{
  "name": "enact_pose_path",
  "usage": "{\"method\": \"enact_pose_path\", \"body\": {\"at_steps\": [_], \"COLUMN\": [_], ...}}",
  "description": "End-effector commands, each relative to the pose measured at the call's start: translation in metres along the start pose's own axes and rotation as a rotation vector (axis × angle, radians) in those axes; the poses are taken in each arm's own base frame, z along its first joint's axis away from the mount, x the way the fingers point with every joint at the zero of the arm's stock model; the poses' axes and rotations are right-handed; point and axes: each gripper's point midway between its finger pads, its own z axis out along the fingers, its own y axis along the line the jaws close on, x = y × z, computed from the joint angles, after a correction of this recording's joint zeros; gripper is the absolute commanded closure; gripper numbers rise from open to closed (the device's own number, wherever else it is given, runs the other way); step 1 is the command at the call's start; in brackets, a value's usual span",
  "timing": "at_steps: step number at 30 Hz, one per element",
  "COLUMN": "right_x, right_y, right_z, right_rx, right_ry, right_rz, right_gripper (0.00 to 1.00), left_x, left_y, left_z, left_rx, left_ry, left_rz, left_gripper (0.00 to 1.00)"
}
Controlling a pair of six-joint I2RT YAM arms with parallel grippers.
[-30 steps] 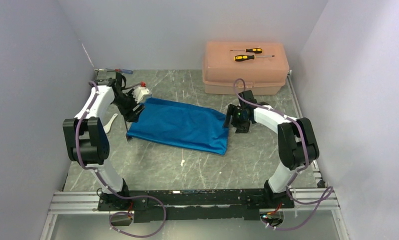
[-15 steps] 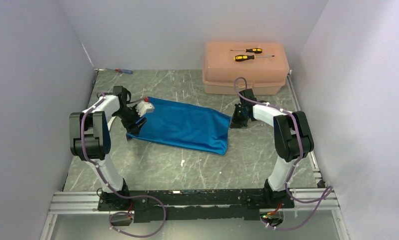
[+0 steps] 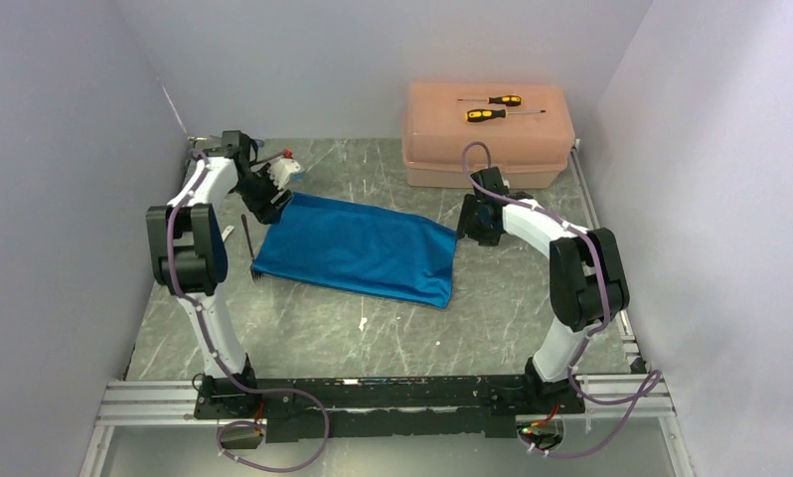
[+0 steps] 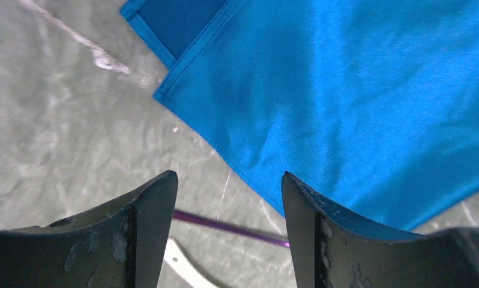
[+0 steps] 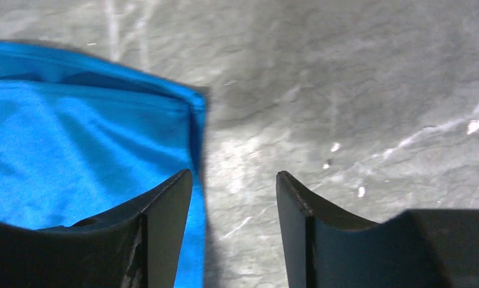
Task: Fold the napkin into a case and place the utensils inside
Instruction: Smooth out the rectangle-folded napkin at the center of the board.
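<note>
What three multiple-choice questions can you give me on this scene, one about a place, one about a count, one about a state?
1. Where do the yellow-handled screwdrivers lie?
A. in a cup
B. on the peach box
C. in a drawer

2. How many yellow-handled screwdrivers are there?
A. two
B. one
C. four

3. How is the right claw beside the napkin?
A. shut on a spoon
B. shut on a screwdriver
C. open and empty

Answers:
1 B, both rest on its lid.
2 A, a pair lies side by side up there.
3 C, only bare table and the napkin's edge show in its gap.
</note>
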Motion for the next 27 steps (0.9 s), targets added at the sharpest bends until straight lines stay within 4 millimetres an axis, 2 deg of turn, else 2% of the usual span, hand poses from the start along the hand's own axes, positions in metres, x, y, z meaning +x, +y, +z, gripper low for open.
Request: {"method": "enact_pose_path", "body": {"at_steps": [1, 6, 16, 19, 22, 24, 27], "right_x": [-0.029, -0.021, -0.002, 0.001, -0.001, -0.003, -0.004], "right_y": [0.043, 0.062, 0.055, 0.056, 0.052, 0.048, 0.041], "right_z": [-0.026, -0.018, 0.01, 0.013, 0.011, 0.008, 0.005], "right_rx": [-0.121, -0.154, -0.061, -0.067, -0.058, -0.044, -0.015], "right_ry": [-0.108, -0.066, -0.021, -0.023, -0.049, -0.066, -0.076], "right_rz": [-0.017, -0.026, -0.062, -0.052, -0.043, -0.046, -0.059], "right_gripper": [0.42, 0.43, 0.54, 0.67, 0.88, 0.94, 0.94], "left_x": [0.014, 0.015, 0.014, 0.004, -0.002, -0.008, -0.018], "left_y": [0.006, 0.016, 0.023, 0.02, 0.025, 0.031, 0.04], "left_z": [0.032, 0.048, 0.074, 0.082, 0.081, 0.078, 0.07], "left_rx": [0.036, 0.018, -0.022, -0.025, -0.052, -0.085, -0.142], "left_ry": [0.058, 0.074, 0.104, 0.102, 0.085, 0.066, 0.032], "left_rz": [-0.049, -0.038, 0.015, 0.029, 0.026, 0.017, -0.003], "left_gripper": [0.31, 0.31, 0.31, 0.31, 0.31, 0.31, 0.31]}}
